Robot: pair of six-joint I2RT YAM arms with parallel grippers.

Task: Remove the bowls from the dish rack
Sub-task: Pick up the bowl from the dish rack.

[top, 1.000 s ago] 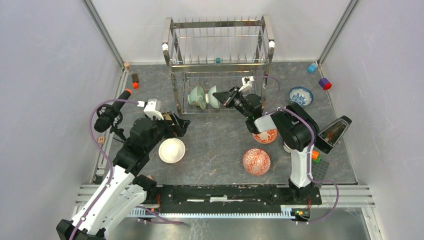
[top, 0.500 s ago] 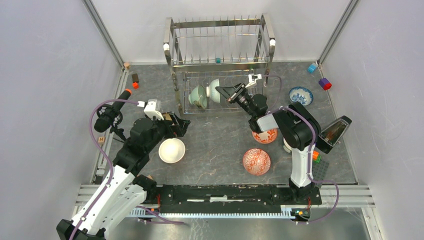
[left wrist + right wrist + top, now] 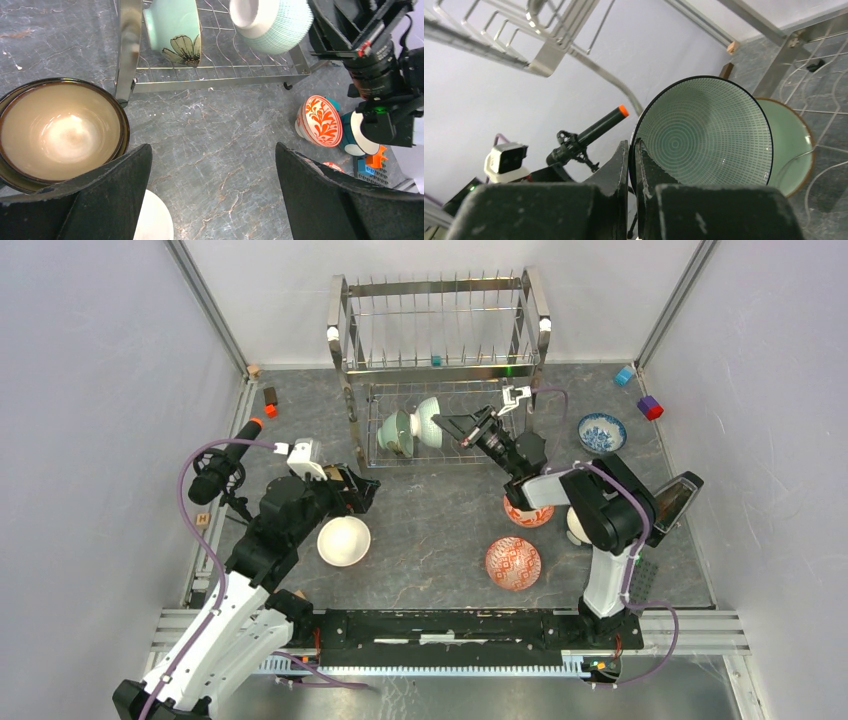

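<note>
The steel dish rack stands at the back. On its lower tier my right gripper is shut on the rim of a ribbed pale green bowl, tipped on edge and raised beside a flowered pale green bowl. In the right wrist view the right gripper pinches that rim, one finger inside the bowl. My left gripper hangs open over bare table, between a dark brown bowl and a white bowl. Two red-orange bowls and a blue-and-white bowl sit on the table.
Small toy blocks lie at the back right and back left, and a teal one sits on the rack. A black microphone stands at the left. A black wedge-shaped box sits by the right arm.
The right gripper has raised the ribbed green bowl a little and tipped it away from its neighbour, while the right wrist swung back and right. The left arm has not moved.
</note>
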